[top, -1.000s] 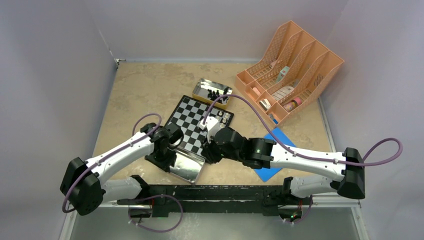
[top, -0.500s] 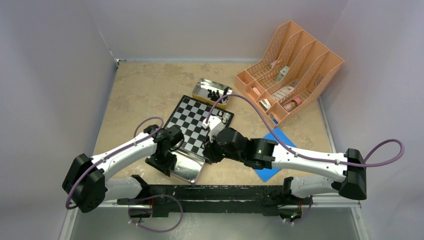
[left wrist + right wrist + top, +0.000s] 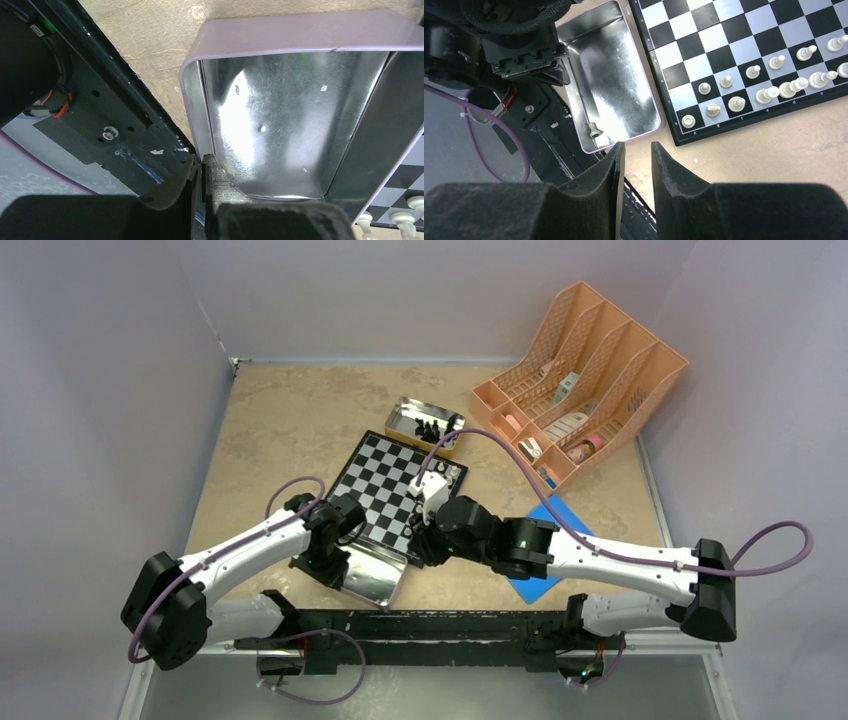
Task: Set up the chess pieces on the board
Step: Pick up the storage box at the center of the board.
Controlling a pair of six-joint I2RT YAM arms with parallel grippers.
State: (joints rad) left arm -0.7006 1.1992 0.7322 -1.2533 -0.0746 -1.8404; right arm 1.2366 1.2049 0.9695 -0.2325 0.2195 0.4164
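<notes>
The checkered board (image 3: 385, 480) lies mid-table. Several cream-white chess pieces (image 3: 774, 85) stand in its two rows nearest the right arm. One white piece (image 3: 593, 131) lies in the corner of a shiny tin (image 3: 375, 578) at the board's near edge. My left gripper (image 3: 328, 565) is shut on that tin's side wall (image 3: 196, 125), one finger (image 3: 225, 185) inside and one outside. My right gripper (image 3: 638, 147) hovers open and empty above the tin's corner and the tabletop. Black pieces (image 3: 428, 428) sit in a second tin (image 3: 405, 412) behind the board.
An orange file organizer (image 3: 585, 360) holding small items stands at the back right. A blue flat square (image 3: 548, 585) lies partly under the right arm. The black base rail (image 3: 420, 625) runs along the near edge, close to the held tin.
My left gripper has closed onto the near tin's wall, and that arm has drawn slightly toward the near edge. The right arm has hardly moved.
</notes>
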